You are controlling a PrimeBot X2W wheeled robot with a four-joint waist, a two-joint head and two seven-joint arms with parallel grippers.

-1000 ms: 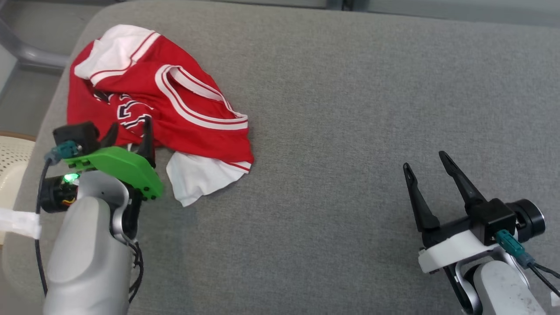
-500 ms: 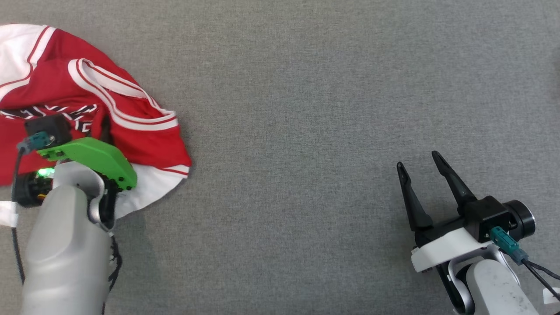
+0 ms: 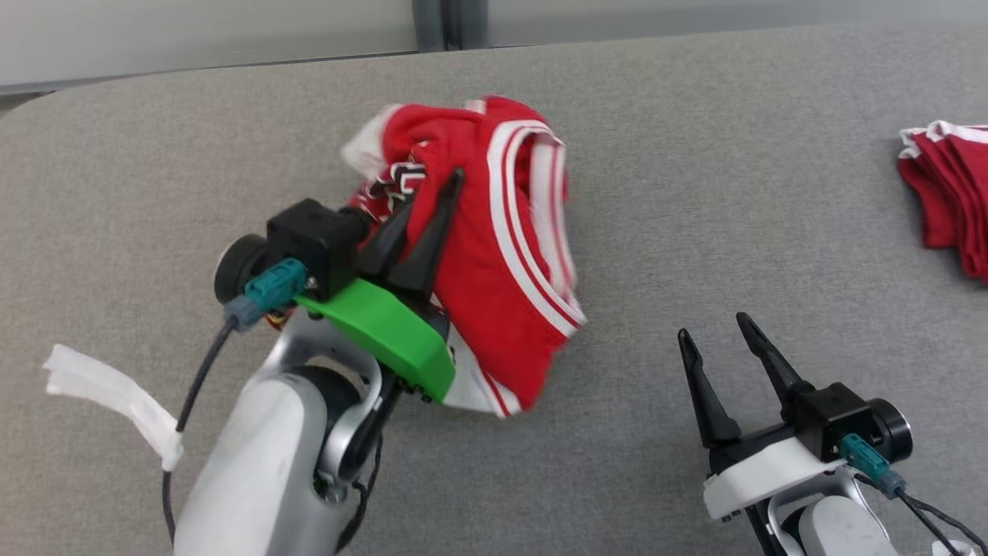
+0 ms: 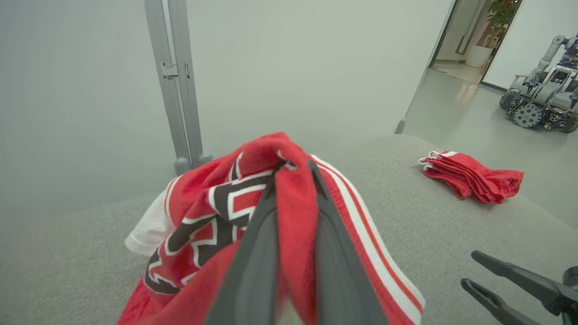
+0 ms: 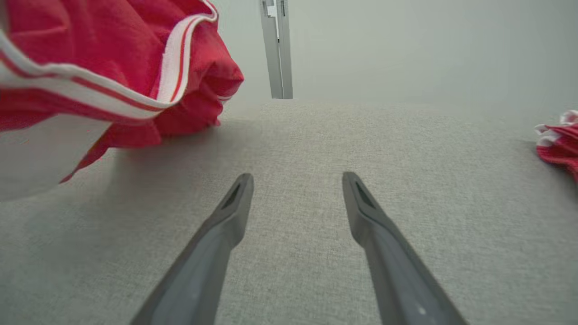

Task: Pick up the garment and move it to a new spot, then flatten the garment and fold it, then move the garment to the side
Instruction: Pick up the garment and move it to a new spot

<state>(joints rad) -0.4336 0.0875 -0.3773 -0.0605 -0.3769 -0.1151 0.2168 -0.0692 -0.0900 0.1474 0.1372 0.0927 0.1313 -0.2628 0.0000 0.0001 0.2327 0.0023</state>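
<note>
Above the grey table (image 3: 154, 154), the left hand (image 3: 432, 193) was clamped on a bunched fold of the red-and-white garment (image 3: 502, 255), which hung lifted from its fingers, its lower edge close to the table. The right hand (image 3: 712, 325) sat well apart, fingers spread and holding nothing. The carrying step looked to be in hand. The next move would call for setting the garment down on open table, clear of the folded red pile (image 3: 949, 185), before flattening.

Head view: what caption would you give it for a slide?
Left tool shut on a bunched red jersey over the grey surface; right tool open and empty nearby.
</note>
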